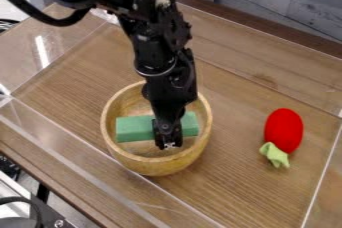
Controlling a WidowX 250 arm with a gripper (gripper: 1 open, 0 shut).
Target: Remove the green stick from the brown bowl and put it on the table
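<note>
The brown bowl (pixel 134 155) sits on the table (pixel 80 72) near the front middle. The green stick (pixel 136 128) lies flat inside it, running left to right. My gripper (pixel 166 138) reaches straight down into the bowl from the black arm above. Its fingers straddle the stick's width near the right half, one fingertip (pixel 167 143) showing on the near side. The far finger is hidden behind the wrist. The jaws sit against the stick's sides, gripping it. The stick's right end pokes out past the gripper.
A red strawberry toy (pixel 282 130) with a green stem lies on the table to the right of the bowl. Clear acrylic walls (pixel 54 137) edge the tabletop at the front, left and right. The black arm (pixel 134 12) leans in from the back left.
</note>
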